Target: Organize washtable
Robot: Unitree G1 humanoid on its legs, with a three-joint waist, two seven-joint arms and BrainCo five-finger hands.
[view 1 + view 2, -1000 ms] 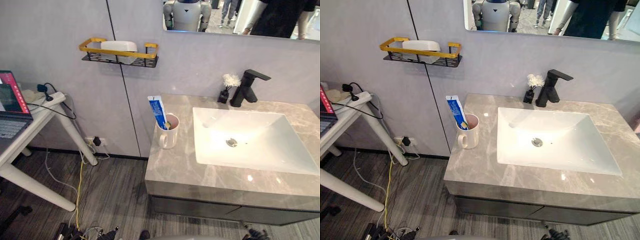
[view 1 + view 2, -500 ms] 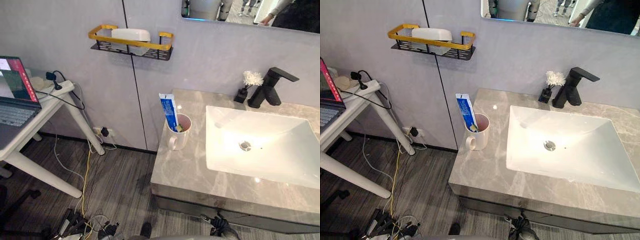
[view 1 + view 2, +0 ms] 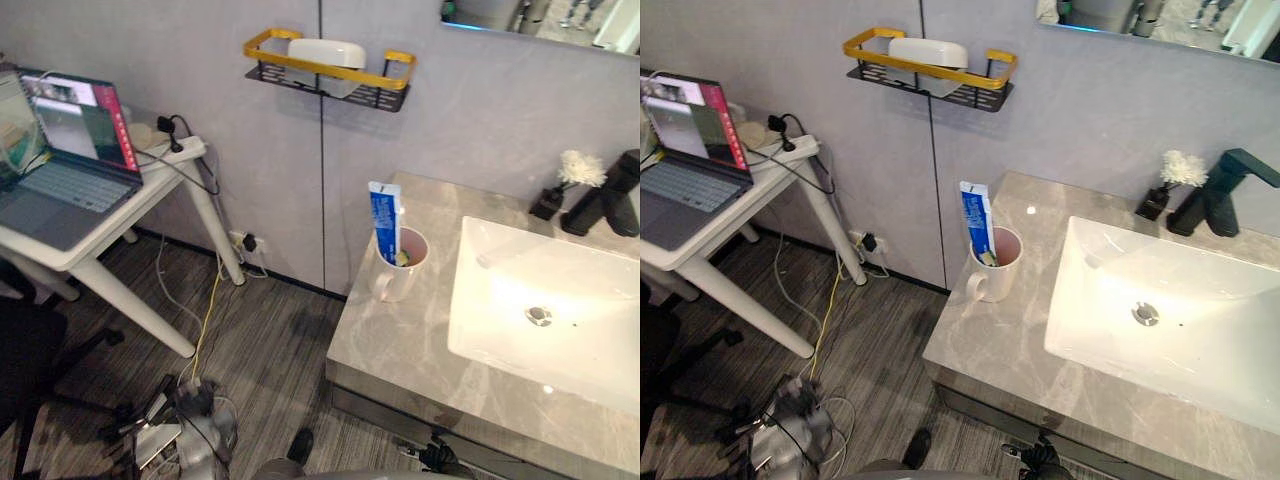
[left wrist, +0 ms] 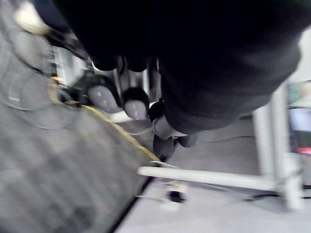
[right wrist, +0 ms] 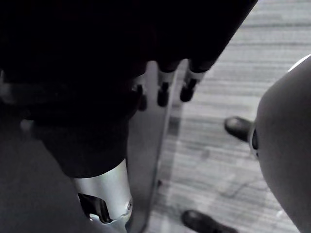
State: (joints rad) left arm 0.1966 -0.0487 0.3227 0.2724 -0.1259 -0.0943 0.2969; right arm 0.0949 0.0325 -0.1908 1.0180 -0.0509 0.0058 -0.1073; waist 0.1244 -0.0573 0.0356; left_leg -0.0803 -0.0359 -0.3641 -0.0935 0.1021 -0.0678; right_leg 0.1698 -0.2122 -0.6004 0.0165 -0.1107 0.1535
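Note:
The grey marble washtable (image 3: 390, 345) holds a white sink (image 3: 560, 290) at its right. On its left part stands a white mug (image 3: 400, 270) with a blue toothpaste tube (image 3: 384, 222) upright in it. At the back stand a black faucet (image 3: 1215, 190) and a small dark vase with a white flower (image 3: 1170, 178). My left hand (image 4: 136, 104) hangs low over the floor with its fingers curled in and nothing in them. In its own wrist view my right hand (image 5: 164, 92) also hangs down, fingers straight, holding nothing.
A gold and black wall shelf (image 3: 325, 68) with a white box (image 3: 325, 52) hangs left of the washtable. A white side table (image 3: 120, 210) with an open laptop (image 3: 65, 140) stands at the left. Cables, one yellow (image 3: 200, 330), lie on the floor between them.
The whole picture has shifted, so the camera has turned to the left and more of the laptop table shows. The things on the washtable stand as before.

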